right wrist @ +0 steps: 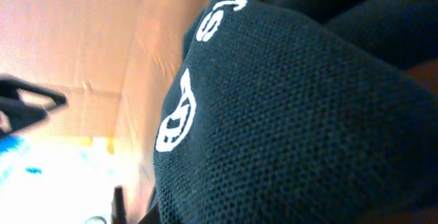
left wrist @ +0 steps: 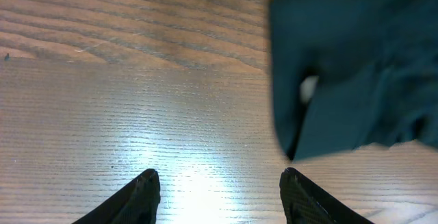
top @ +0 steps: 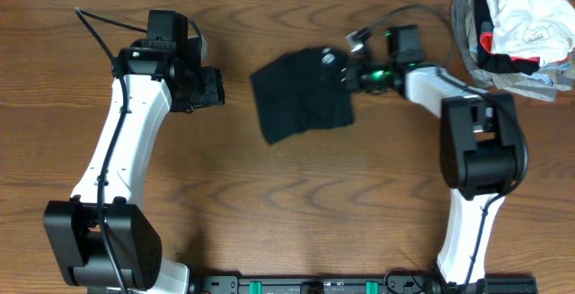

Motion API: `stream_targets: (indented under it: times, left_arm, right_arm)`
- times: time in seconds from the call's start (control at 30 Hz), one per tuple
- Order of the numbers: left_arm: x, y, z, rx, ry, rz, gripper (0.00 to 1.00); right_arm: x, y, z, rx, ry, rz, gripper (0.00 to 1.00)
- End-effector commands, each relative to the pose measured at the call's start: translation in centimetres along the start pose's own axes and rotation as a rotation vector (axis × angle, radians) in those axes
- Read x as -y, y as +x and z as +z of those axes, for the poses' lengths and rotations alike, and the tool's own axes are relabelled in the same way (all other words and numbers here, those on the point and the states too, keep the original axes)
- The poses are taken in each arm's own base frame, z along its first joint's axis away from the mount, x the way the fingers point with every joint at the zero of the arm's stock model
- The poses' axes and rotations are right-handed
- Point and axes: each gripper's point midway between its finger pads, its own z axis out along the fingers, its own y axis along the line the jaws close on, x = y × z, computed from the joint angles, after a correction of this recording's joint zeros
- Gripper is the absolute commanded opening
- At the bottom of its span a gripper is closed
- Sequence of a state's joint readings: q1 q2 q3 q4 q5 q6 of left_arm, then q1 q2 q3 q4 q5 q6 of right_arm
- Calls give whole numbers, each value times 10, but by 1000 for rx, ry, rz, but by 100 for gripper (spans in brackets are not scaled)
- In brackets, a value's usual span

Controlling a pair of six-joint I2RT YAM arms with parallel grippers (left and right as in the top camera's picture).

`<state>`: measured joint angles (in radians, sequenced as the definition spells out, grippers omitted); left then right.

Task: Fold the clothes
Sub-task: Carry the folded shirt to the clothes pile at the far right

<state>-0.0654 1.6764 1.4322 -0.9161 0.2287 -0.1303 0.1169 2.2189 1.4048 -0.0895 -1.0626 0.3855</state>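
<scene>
A black T-shirt (top: 301, 101), bunched into a rough rectangle, lies centrally. The right gripper (top: 352, 71) meets its far right edge — cloth and white logo (right wrist: 179, 114) fill its camera, so its jaws cannot be judged. The left gripper (left wrist: 220, 195) (partly open, empty) hovers left. Likely a fold starting: grip, lift, carry leftward. A garment heap (top: 517, 33) sits far right, apart.

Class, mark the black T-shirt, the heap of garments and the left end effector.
Plain black short-sleeved T-shirt (top: 301, 101): overhead view, middle of fabric.
Heap of white, grey, red and black garments (top: 526, 20): overhead view, white top garment.
Left end effector (left wrist: 219, 179): left wrist view, midway between fingertips.
</scene>
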Motion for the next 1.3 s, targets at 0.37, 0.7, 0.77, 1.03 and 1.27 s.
stream_targets:
  times: [0.37, 0.7, 0.77, 1.03, 1.27]
  left_arm:
    - [-4, 4, 3, -14, -14, -8, 58]
    - [-4, 3, 3, -13, -13, -7, 58]
    - [-4, 3, 3, -13, -13, -8, 58]
    - [-4, 3, 3, -13, -13, -8, 58]
    - [-4, 3, 4, -14, -14, -8, 58]
  right_arm:
    - [-49, -156, -130, 407, -130, -5, 1]
    - [-65, -207, -230, 615, -119, -83, 1]
    - [-62, -212, -251, 651, -107, -84, 1]
    - [-22, -221, -331, 835, -3, -15, 1]
    - [9, -221, -402, 1014, 75, 65, 2]
